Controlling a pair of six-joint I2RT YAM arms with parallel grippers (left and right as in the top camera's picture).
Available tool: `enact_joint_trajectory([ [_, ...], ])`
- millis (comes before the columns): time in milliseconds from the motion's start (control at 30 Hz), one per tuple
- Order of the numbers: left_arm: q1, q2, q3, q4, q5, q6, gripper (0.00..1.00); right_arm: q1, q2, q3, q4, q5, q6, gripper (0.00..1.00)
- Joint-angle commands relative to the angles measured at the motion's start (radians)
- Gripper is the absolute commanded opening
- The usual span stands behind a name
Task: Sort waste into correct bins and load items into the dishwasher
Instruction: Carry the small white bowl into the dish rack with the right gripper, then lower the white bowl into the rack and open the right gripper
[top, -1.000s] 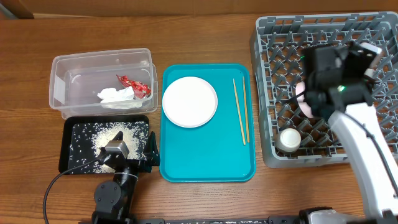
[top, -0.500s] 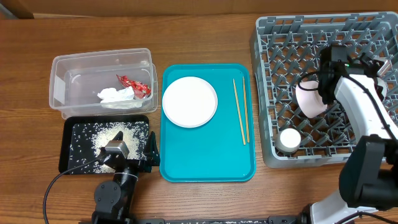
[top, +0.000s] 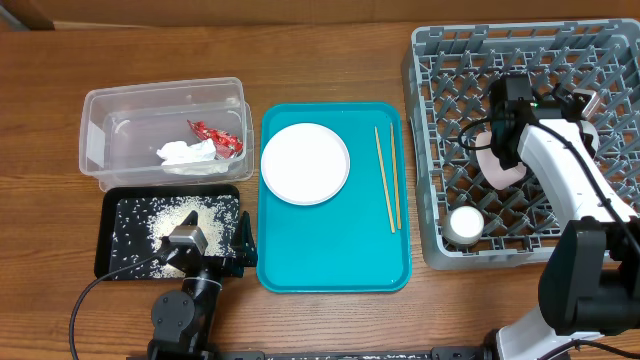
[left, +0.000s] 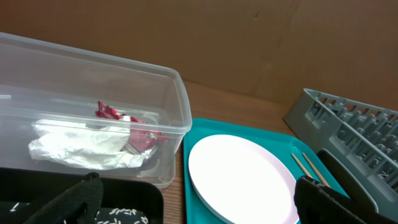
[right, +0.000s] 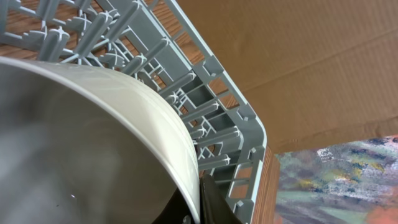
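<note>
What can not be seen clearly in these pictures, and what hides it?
Bowl: overhead, the right arm covers its upper part; right wrist, the frame edges cut it off.
Right end effector: right wrist, bottom edge cuts the fingers; overhead, hidden below its own arm.
Black tray: left wrist, bottom edge cuts it off.
Cup: overhead, too small to tell which way up.
</note>
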Motion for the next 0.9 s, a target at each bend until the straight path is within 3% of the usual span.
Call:
enact_joint_trajectory([
  [0,0.005,-0.010,-0.004,0.002,0.011,-0.011,1.00,0.005,0.008,-0.020,-0.002,0.058,0.000,0.04],
  [167,0.005,-0.010,-0.004,0.002,0.011,-0.011,1.00,0.005,0.008,-0.020,-0.002,0.200,-0.021,0.04],
  [867,0.005,-0.010,-0.004,0.001,0.011,-0.011,1.00,0.042,0.009,-0.089,0.046,0.122,-0.064,0.04],
])
